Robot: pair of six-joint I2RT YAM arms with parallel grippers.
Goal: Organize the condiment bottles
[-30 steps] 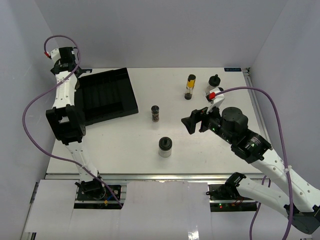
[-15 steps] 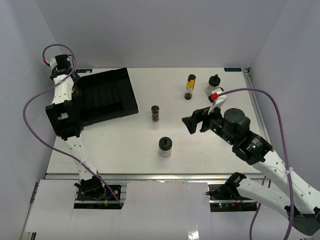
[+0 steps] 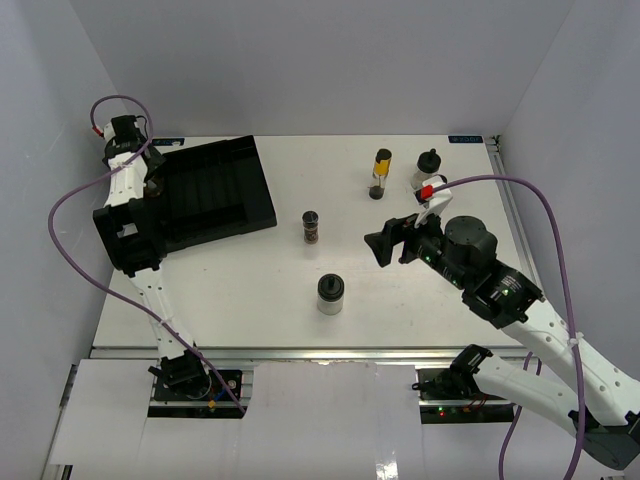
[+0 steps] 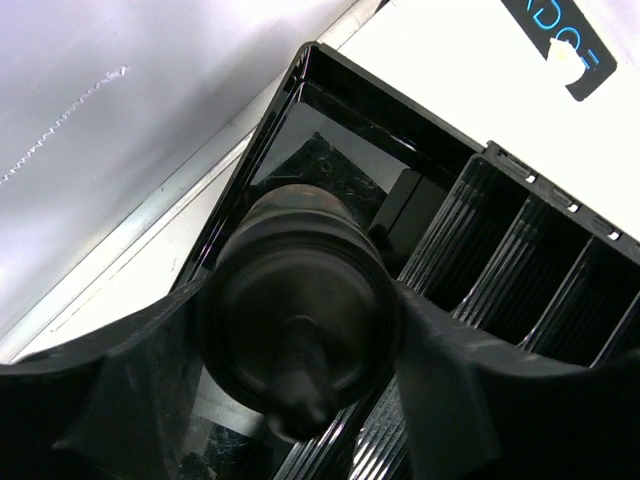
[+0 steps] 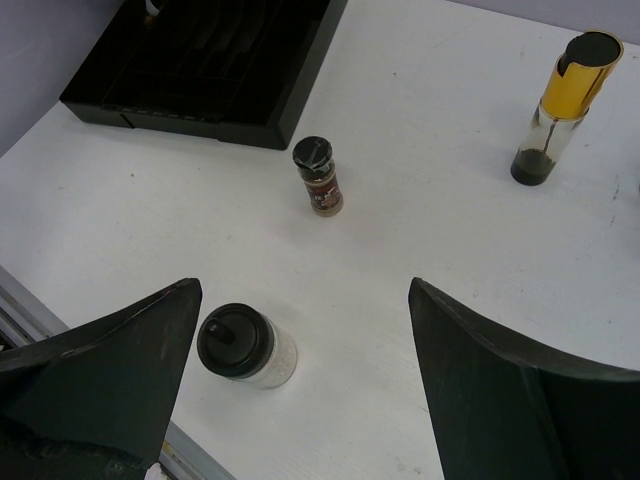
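Note:
My left gripper (image 3: 152, 185) is at the far left end of the black ribbed tray (image 3: 215, 195). In the left wrist view it (image 4: 300, 335) is letting go of a jar with a black cap (image 4: 300, 300) in the tray's corner compartment (image 4: 330, 160). My right gripper (image 3: 385, 243) is open and empty above the table (image 5: 300, 290). A pale jar (image 3: 330, 294) stands near the front and shows by the right gripper's left finger (image 5: 247, 346). A small dark brown jar (image 3: 311, 227) stands mid-table (image 5: 320, 177). The slim bottle with a yellow band (image 3: 381, 174) stands at the back (image 5: 560, 105).
Another black-capped jar (image 3: 428, 168) stands at the back right next to the yellow-band bottle. The tray's ribbed slots (image 4: 520, 260) lie to the right of the jar at the left gripper. Grey walls close in the table on the left, back and right.
My left wrist has moved down and the gripper with its jar has settled at the tray's left end. The right arm and the standing bottles have not moved.

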